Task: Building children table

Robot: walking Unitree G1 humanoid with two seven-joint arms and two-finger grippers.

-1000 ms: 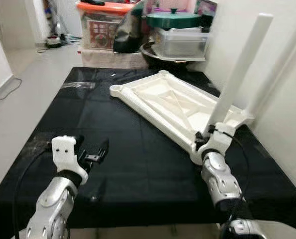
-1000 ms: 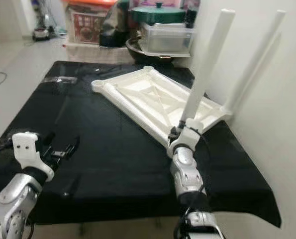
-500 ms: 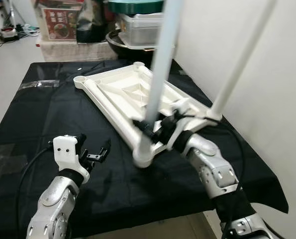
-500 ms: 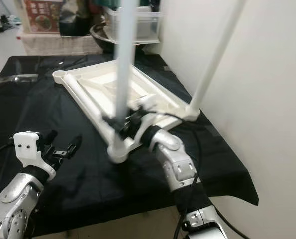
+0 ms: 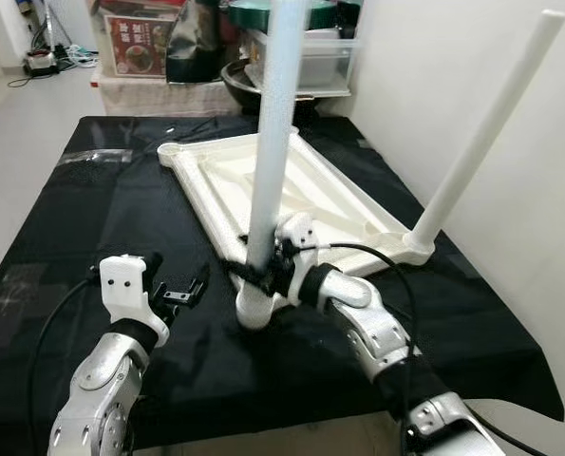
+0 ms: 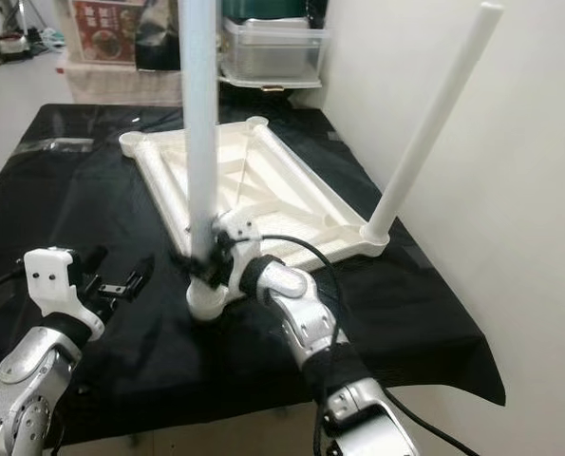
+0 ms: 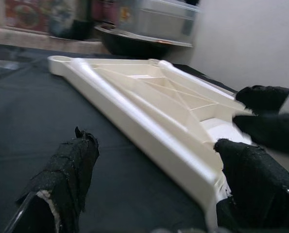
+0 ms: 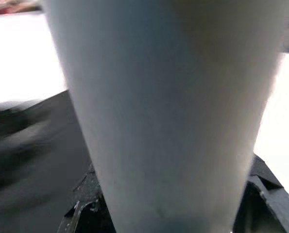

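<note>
gripping upright leg (image 5: 272, 123), right end effector (image 5: 254, 274)

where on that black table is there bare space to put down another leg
Bare black cloth lies on the robot's left, between the upturned tabletop and the cloth's left edge, beyond the left gripper. A smaller patch sits near the right corner, this side of the slanted leg. It is crowded at the near socket, where the right gripper holds the upright leg.

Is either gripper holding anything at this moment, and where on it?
The right gripper grips the upright white table leg near its lower end, just above the tabletop's corner socket. The left gripper is open and holds nothing.
</note>
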